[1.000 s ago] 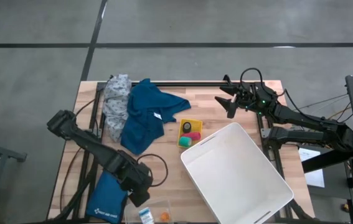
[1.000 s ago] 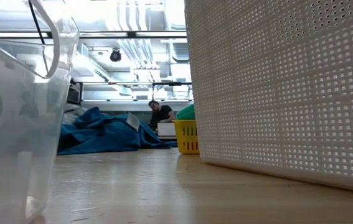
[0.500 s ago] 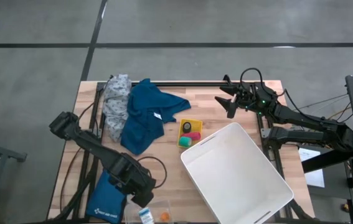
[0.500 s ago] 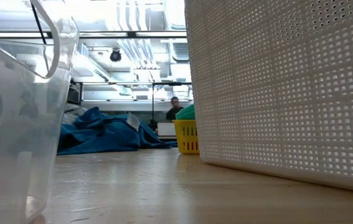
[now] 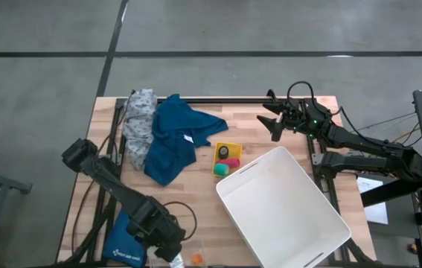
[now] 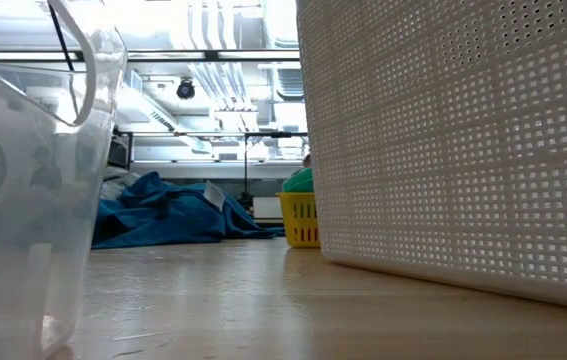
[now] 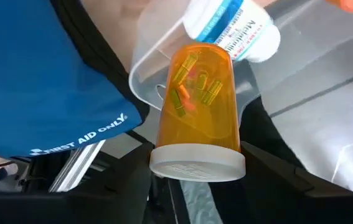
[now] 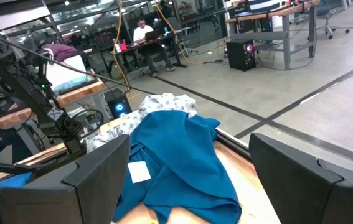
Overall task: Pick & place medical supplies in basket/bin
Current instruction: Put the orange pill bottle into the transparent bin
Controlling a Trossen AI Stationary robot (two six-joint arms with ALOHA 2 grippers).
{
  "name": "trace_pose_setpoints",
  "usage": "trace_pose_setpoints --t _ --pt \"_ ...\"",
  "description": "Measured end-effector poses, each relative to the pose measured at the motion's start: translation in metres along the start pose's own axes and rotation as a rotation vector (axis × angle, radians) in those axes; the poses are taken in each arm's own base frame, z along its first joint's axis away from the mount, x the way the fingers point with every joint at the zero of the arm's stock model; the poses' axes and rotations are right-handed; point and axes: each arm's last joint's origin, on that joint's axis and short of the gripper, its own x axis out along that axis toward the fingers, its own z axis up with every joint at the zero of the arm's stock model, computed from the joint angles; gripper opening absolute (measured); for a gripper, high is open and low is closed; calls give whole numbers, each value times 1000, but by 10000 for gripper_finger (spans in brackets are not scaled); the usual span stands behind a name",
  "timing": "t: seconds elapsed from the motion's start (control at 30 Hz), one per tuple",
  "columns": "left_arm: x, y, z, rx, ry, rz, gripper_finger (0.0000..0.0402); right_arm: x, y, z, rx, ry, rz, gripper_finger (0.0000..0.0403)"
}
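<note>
Left pincer (image 5: pixel 167 249) low over the near left corner of the wooden slatted table (image 5: pixel 203 201), part closed around a translucent orange pill bottle with a white cap (image 7: pixel 198 118), above a clear plastic tub (image 7: pixel 325 81) holding a small white bottle with a blue-printed label (image 7: pixel 232 28). Just beside: a blue padded pouch with white print (image 5: pixel 125 242). Farther back: a grey dotted cloth (image 5: pixel 140 119) touching a crumpled blue cloth garment (image 5: pixel 173 138). Near the middle: a small yellow basket (image 5: pixel 228 158) with pink, teal and dark bandage rolls inside. Next: a large white perforated bin (image 5: pixel 281 208). Right pincer (image 5: pixel 272 119) hovering at the far right, wide open, holding nothing.
</note>
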Motion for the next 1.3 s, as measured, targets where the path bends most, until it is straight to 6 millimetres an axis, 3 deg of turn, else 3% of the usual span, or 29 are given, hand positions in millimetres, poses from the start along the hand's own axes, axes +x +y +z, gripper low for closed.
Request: trace_pose_setpoints --t 0.33,1.0,1.3 --pt "15 -1 -1 -30 -60 24 223 0 0 0 0 0 0 325" --pt "60 -9 23 -34 -15 143 223 0 0 0 0 1 -1 325" --pt "51 -11 49 -45 -94 137 223 0 0 0 0 1 0 325"
